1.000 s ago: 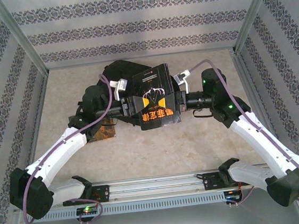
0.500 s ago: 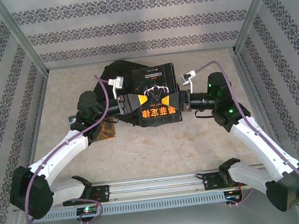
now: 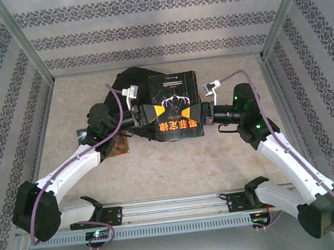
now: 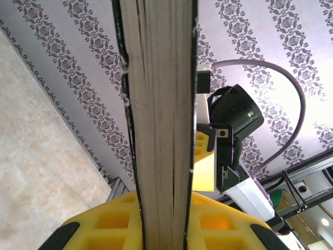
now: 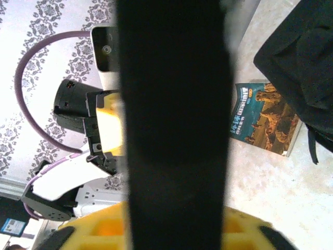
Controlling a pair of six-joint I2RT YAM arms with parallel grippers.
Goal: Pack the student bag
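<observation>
Matt cloth student bag (image 3: 131, 78) (glossy book (image 3: 173, 97))

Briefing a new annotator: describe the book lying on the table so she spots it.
Find the black backpack at the table's far middle. By its near left side a book lies flat; unlike the black book held aloft, its cover shows brown rocks.

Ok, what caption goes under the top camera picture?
The left pincer and right pincer meet at a book over the bag.
</observation>
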